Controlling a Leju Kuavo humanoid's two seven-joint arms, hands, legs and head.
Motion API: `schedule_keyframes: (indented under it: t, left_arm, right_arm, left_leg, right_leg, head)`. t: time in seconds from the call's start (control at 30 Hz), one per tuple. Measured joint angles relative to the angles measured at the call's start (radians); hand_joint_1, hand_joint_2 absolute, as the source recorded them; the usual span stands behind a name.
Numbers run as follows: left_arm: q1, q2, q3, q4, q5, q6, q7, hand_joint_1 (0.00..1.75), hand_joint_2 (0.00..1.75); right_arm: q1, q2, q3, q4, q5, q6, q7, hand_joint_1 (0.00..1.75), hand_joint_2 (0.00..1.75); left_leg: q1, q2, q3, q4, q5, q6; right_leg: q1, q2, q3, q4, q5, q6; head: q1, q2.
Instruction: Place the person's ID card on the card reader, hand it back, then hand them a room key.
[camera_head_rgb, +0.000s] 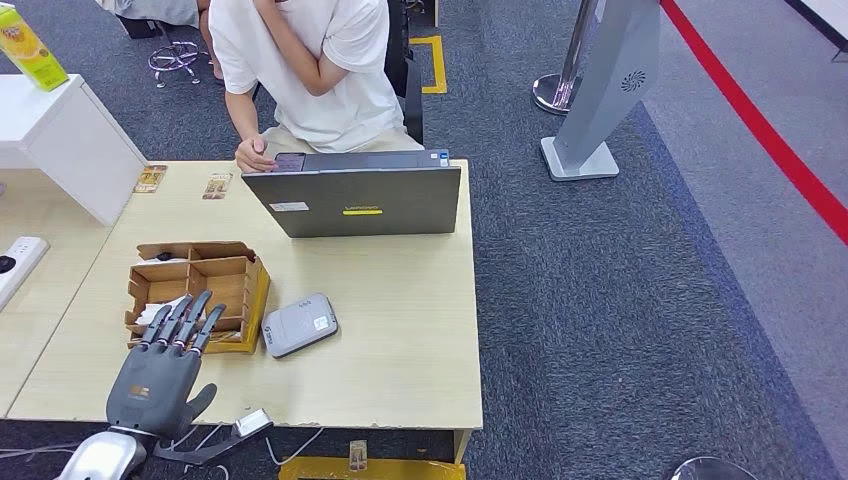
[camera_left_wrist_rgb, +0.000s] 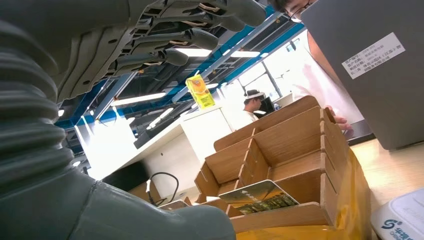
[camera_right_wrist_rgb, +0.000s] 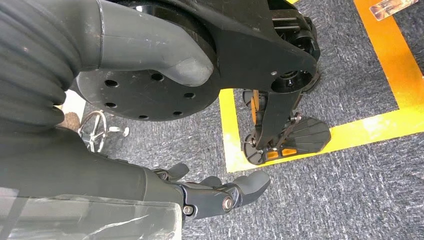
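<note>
Left robot hand (camera_head_rgb: 165, 360) hovers w/ fingers straight and spread, holding nothing, tips over near edge of brown cardboard compartment box (camera_head_rgb: 195, 285) on light wood table (camera_head_rgb: 400, 330). Printed card (camera_left_wrist_rgb: 257, 196) leans in box's near compartment. Grey flat card reader (camera_head_rgb: 298, 325) lies just beside box. Right robot hand (camera_right_wrist_rgb: 215, 192) hangs over dark carpet, fingers nearly straight, empty. Person in white T-shirt (camera_head_rgb: 320, 70) sits behind grey laptop (camera_head_rgb: 355, 198).
</note>
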Motion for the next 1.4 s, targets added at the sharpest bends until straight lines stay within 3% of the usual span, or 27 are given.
schedule_keyframes:
  t: [0.27, 0.63, 1.4]
  left_arm:
    - [-0.003, -0.004, 0.006, 0.011, 0.001, 0.001, 0.002, 0.0, 1.75]
    - [-0.101, -0.07, 0.071, 0.19, 0.011, 0.059, 0.001, 0.0, 1.75]
    - [-0.168, -0.13, 0.075, 0.324, -0.021, 0.078, -0.014, 0.0, 1.75]
  right_arm:
    - [0.0, 0.0, 0.0, 0.0, 0.001, 0.0, 0.001, 0.0, 1.75]
    - [0.0, 0.0, 0.0, 0.0, 0.054, 0.011, 0.012, 0.0, 1.75]
    - [-0.002, 0.0, 0.0, 0.0, 0.071, 0.017, 0.021, 0.0, 1.75]
  left_leg:
    - [0.0, 0.0, 0.0, 0.0, 0.0, 0.0]
    - [0.0, 0.0, 0.0, 0.0, 0.0, 0.0]
    - [0.0, 0.0, 0.0, 0.0, 0.0, 0.0]
  right_leg:
    - [0.0, 0.0, 0.0, 0.0, 0.0, 0.0]
    - [0.0, -0.001, 0.0, 0.0, 0.001, -0.001]
    - [0.0, -0.001, 0.0, 0.0, 0.001, -0.001]
  head:
    - [0.0, 0.0]
    - [0.0, 0.0]
    - [0.0, 0.0]
